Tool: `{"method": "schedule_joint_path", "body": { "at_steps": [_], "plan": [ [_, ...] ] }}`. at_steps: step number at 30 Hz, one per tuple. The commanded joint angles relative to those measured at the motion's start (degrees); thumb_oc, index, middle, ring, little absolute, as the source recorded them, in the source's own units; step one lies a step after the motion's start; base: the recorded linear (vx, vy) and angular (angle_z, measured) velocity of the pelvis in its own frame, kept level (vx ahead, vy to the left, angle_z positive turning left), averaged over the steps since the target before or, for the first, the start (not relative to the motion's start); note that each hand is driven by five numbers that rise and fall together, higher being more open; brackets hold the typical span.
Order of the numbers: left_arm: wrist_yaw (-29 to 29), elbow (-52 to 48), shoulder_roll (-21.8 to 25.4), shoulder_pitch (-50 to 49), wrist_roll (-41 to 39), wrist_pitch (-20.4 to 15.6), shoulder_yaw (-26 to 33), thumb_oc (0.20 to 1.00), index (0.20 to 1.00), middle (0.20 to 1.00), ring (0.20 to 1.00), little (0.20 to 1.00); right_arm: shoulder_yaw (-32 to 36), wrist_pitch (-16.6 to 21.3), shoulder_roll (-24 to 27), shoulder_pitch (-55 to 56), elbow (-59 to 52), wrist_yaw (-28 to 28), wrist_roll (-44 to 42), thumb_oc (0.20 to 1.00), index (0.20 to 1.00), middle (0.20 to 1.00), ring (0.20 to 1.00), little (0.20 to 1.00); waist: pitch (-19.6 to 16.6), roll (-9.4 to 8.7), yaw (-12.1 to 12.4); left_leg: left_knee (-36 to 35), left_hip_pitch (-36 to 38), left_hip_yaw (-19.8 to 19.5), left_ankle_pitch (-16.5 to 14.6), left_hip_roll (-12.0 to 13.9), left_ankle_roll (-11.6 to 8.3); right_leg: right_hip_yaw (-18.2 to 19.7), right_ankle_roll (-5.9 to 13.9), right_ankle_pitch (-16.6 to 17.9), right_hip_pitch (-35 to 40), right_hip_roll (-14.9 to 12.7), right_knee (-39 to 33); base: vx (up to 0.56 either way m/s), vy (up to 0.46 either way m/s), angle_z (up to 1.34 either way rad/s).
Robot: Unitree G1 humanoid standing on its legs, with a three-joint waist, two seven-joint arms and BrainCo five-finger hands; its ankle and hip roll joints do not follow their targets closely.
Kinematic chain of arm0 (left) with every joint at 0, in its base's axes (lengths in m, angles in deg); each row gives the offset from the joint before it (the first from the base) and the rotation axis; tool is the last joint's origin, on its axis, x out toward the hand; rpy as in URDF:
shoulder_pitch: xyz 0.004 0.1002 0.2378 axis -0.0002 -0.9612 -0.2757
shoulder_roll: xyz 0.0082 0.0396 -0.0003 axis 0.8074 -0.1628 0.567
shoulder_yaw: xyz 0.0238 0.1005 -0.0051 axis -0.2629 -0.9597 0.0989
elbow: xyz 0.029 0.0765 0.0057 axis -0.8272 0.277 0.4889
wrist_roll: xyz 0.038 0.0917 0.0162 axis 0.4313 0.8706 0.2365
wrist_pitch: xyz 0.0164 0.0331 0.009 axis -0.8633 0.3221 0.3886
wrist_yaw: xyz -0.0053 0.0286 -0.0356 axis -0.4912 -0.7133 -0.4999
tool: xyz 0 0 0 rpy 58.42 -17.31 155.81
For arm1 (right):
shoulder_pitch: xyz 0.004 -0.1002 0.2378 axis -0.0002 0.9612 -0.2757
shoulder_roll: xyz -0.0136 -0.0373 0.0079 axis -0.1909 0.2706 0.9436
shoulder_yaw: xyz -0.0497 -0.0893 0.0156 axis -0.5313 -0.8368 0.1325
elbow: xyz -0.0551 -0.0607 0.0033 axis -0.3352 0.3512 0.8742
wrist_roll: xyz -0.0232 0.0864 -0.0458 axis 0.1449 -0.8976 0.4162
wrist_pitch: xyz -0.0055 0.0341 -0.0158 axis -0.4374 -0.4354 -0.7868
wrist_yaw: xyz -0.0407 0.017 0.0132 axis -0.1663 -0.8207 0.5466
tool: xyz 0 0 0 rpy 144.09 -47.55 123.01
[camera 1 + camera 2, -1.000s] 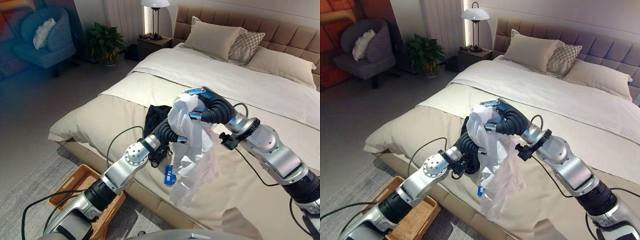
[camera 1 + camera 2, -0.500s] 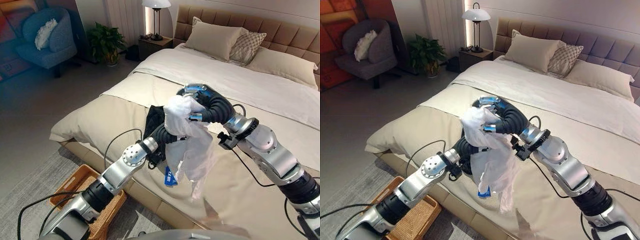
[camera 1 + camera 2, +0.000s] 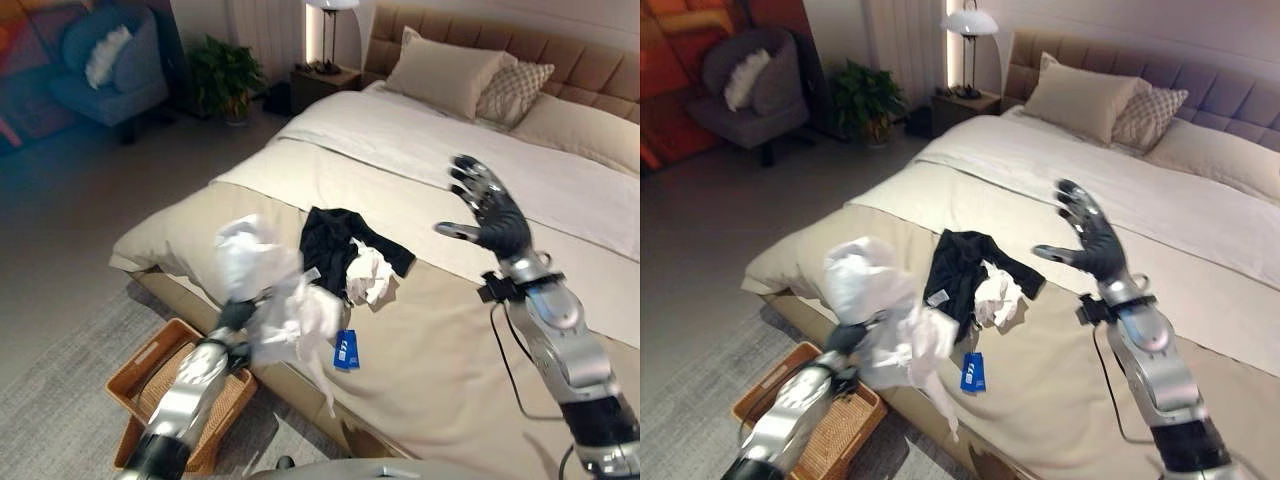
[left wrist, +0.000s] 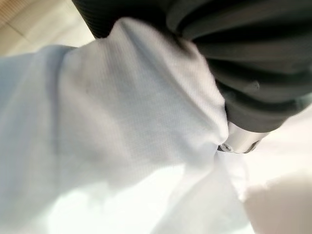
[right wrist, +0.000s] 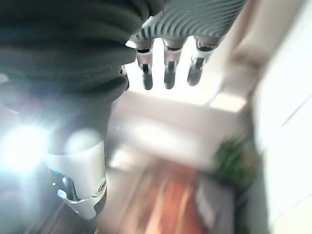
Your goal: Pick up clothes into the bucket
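Left wrist view: white garment (image 4: 122, 136) hides the left hand's fingers. Eye views: right hand (image 3: 490, 215) spread.

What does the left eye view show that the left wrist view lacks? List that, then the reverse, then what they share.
Left eye view: the bed, a black garment on it with a smaller white piece on top, the wicker basket on the floor beside the bed, and the right hand open above the bed.
Left wrist view: the left hand up close, its dark ribbed cover pressed against cloth.
Both: the white garment at the left hand, bunched and hanging.
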Motion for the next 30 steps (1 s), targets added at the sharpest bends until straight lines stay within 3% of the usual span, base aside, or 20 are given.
{"method": "schedule_joint_path", "body": {
  "at_steps": [1, 8, 17, 30],
  "plan": [
    [-2.2, -0.7, 1.0, 6.0, 1.3, -6.1, 6.2, 0.200, 0.200, 0.200, 0.200, 0.200, 1.6, 0.9, -2.6, -0.2, 1.7, 0.0, 1.7, 1.000, 1.000, 1.000, 1.000, 1.000, 0.4, -0.76, 1.3, 0.4, 2.0, 1.1, -3.6, -1.6, 1.66, -3.1, 3.32, -1.6, 2.2, -3.4, 1.7, 0.01, 0.020, 0.03],
    [-6.6, 5.8, 2.6, 5.3, 5.9, -7.2, 16.7, 0.200, 0.200, 0.200, 0.200, 0.200, 2.6, -1.1, -6.0, 5.7, 19.6, 1.0, 9.2, 1.000, 1.000, 1.000, 1.000, 1.000, 3.8, 0.38, 1.3, 0.8, 0.0, 0.5, -2.8, -1.7, 1.37, -3.5, 2.98, -1.8, 0.5, -3.3, 2.3, -0.04, 0.021, 0.03],
    [-11.8, 5.9, 5.7, 9.2, 6.3, -9.2, 19.1, 0.200, 0.200, 0.200, 0.200, 0.200, -0.7, -2.0, -5.0, 2.1, 38.7, 4.8, 17.2, 1.000, 1.000, 1.000, 1.000, 1.000, 9.4, 0.06, 1.7, 2.9, -6.5, -0.3, -1.4, -2.0, 1.51, -4.3, 2.99, -0.4, -5.3, -3.7, 3.9, -0.11, 0.019, 0.03],
    [-19.0, 16.2, 11.9, 17.6, 6.5, -8.5, 17.4, 0.200, 0.200, 0.200, 0.200, 0.200, -6.0, -1.8, -6.5, -1.4, 45.2, 7.0, 18.2, 1.000, 1.000, 1.000, 1.000, 1.000, 13.3, -2.38, 1.1, 4.4, -12.6, -0.2, -0.5, -2.1, 1.79, -3.8, 3.33, 0.9, -11.7, -4.3, 5.8, -0.04, 0.021, 0.02]
  ]
}}
